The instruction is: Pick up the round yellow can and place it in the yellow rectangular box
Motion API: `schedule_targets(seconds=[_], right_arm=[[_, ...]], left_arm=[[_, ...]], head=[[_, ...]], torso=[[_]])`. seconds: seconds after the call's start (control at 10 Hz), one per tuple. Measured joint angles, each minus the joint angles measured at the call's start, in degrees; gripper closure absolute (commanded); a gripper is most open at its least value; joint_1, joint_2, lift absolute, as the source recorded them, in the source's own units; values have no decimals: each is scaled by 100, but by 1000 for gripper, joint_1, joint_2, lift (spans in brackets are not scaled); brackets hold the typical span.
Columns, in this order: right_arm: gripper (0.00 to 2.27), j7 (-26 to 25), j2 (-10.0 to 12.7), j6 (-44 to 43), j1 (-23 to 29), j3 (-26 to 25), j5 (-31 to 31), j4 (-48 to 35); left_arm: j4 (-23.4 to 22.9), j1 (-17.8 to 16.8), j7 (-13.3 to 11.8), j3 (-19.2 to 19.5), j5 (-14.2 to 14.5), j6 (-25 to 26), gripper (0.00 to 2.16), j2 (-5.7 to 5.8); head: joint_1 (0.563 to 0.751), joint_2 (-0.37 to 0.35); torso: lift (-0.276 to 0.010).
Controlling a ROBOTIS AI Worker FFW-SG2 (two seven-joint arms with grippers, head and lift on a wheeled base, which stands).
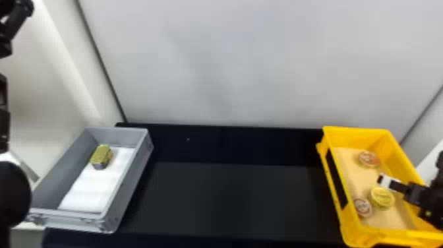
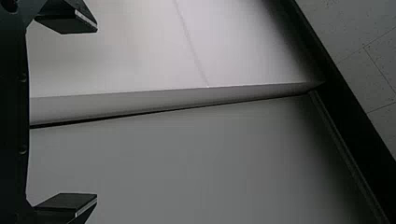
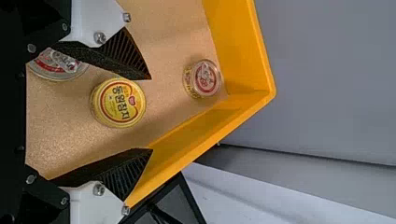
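Yellow can in yellow box near 2 cans; right gripper spread above, left gripper spread.

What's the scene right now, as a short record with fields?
yellow_box: on the robot's right; three round cans inside
target: round yellow can, on the box floor, ungripped
other_cans: one farther back, one left of the target
right_gripper: over the yellow box, fingers apart
left_gripper: away from both boxes, fingers apart
grey_box: on the robot's left
grey_box_contents: gold-topped block on white lining
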Motion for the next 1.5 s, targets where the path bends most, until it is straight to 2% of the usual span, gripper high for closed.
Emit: schedule_targets(seconds=[0.2,0.4,0.7,0.9,1.2,1.5], right_arm=[[311,-43,-2,-216,9,152,26,-535],[297,-145,2,-430,-61,418,201,-1419],[251,-179,70,-857,-521,1073,963,-2956],[249,-298,232,-1371,-839,1409,1536,-3712],[249,-138,619,-1777,-1307,1659,2372,-4423],[297,114,713,-1961,-1699,1927,3127,-4849]], left_arm=[[0,2,0,2,0,7,18,-9],[1,7,0,2,0,22,18,-21],[10,9,6,2,0,43,18,-24],[17,20,9,7,0,44,18,-24],[25,40,12,19,0,15,18,-30],[26,44,26,27,0,-26,18,-30]], head=[[694,54],[694,54],[694,54],[694,54],[694,54],[694,54]], torso=[[-3],[-3],[-3],[-3],[-3],[-3]])
